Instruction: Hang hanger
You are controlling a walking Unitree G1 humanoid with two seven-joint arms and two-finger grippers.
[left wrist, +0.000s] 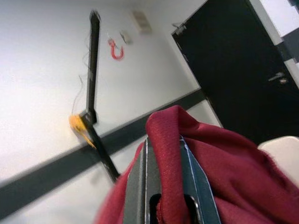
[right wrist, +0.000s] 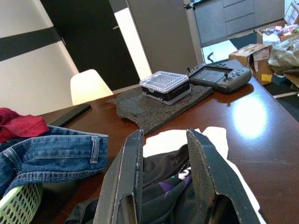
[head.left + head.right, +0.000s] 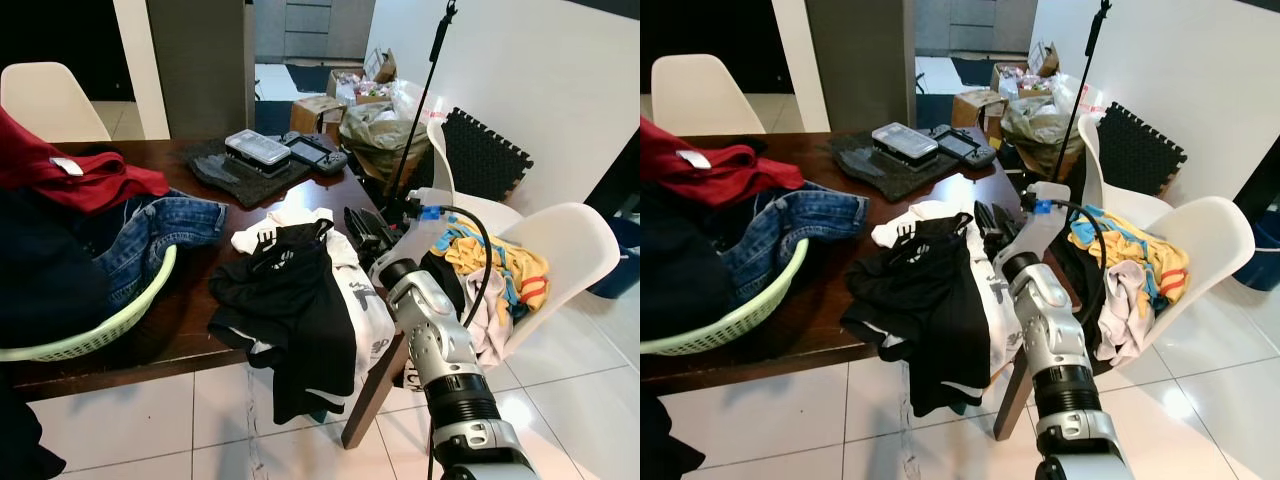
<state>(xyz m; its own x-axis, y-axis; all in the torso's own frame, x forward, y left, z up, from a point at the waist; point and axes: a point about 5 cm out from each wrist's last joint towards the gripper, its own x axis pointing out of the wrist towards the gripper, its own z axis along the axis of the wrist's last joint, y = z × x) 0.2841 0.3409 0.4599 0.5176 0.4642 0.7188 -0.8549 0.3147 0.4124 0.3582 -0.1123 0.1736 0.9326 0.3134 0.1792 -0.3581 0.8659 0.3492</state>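
No complete word, brand or number can be read. White lettering is printed on the black garment lying on the worktop, but only a fragment resembling the letter "E" can be made out. A small white tag is sewn on the red garment; its print cannot be read.

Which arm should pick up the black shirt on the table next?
Right. The right gripper hovers open at the black shirt on the table. The left gripper is shut on red cloth, so it is occupied.
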